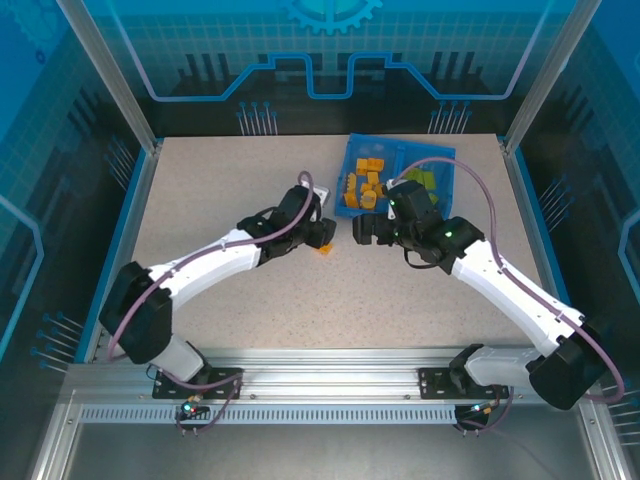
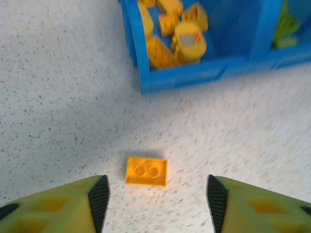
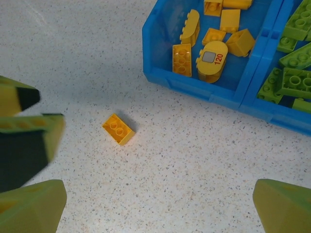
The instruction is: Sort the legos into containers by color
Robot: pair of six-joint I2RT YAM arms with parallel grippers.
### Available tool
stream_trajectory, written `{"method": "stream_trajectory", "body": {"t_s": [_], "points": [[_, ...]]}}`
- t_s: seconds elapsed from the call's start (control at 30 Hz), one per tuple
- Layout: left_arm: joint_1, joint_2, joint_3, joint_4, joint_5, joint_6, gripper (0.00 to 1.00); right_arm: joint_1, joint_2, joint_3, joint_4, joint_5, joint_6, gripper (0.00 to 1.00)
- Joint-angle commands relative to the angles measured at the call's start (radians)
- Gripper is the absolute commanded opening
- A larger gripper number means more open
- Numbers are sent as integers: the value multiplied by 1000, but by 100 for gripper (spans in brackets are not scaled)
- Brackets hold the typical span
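Since one small orange studded plastic brick lies loose on the speckled table, just outside the shallow blue plastic tray, we find the left gripper poised over it, jaws apart, untouching. We judge the right gripper, wide open, waits idle.

Tray sits on the table, at about 1 o'clock from its centre. One pile of bricks lies in the left compartment, another pile in the right. A loose brick lies flat on the table, at about 7 o'clock from the tray, apart from it.
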Motion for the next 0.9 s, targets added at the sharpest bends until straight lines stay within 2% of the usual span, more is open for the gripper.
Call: {"method": "stream_trajectory", "body": {"t_s": [0.0,0.17,0.37,0.63,0.87], "points": [[18,103,95,-123,19,66,72,20,1,37,6,-8,4,100],[36,239,177,-152,32,68,88,22,-18,22,-8,8,8,100],[58,359,255,-175,39,76,96,22,-45,4,-12,31,7,100],[62,457,309,-226,76,64,92,21,-35,7,-11,36,1,100],[63,499,297,-227,92,42,75,21,-24,9,-10,27,-1,100]]}}
